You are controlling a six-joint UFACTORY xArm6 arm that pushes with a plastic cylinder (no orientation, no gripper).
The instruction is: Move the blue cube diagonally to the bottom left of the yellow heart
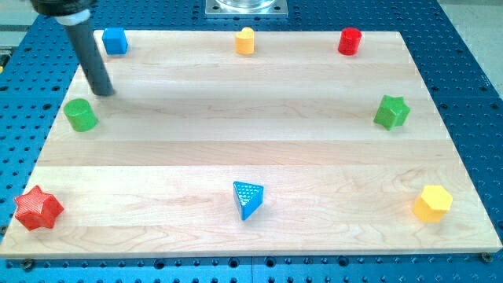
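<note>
Near the view's top left, my tip [103,90] rests on the board [236,141] below the blue cube [115,40], apart from it; no pincer shows, only the rod; the yellow heart [245,40] sits top centre.

blue cube [115,40], yellow heart [245,40], red cylinder [350,41], pale wooden board [236,110]
</note>
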